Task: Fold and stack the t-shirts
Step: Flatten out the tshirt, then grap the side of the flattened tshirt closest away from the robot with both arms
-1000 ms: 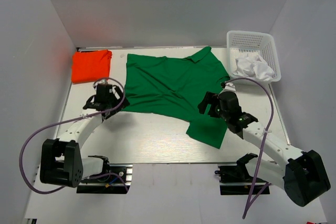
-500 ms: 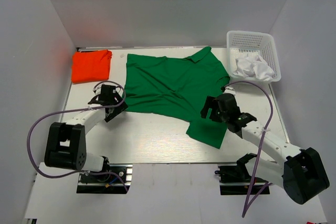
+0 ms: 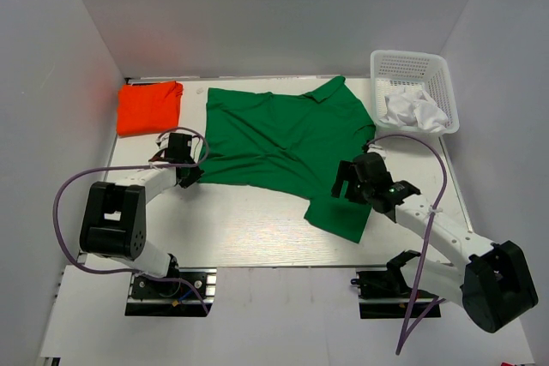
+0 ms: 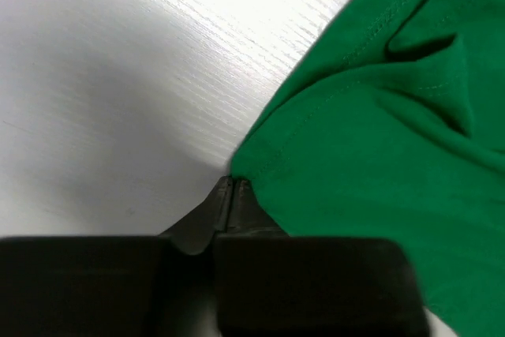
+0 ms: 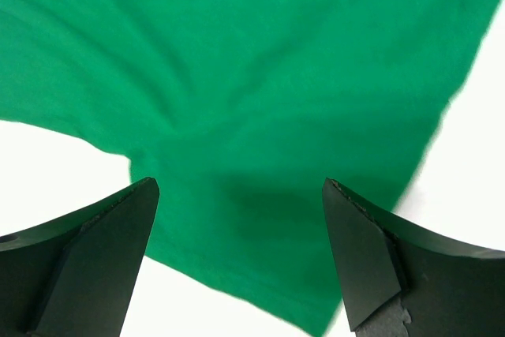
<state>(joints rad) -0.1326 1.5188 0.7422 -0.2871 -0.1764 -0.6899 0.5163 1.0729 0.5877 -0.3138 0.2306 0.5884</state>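
A green t-shirt lies spread flat across the middle of the table, collar toward the right side. An orange-red t-shirt sits folded at the far left. My left gripper rests low at the green shirt's near left corner. In the left wrist view its fingertips are pressed together right on the hem corner of the green cloth. My right gripper hovers above the shirt's near right flap. Its jaws stand wide apart over the green fabric, touching nothing.
A white mesh basket stands at the far right with crumpled white cloth inside. White walls close in the table on three sides. Bare tabletop runs along the near edge between the two arms.
My left gripper slid down toward the green shirt's near left corner and closed there. The right gripper shifted slightly and stayed open.
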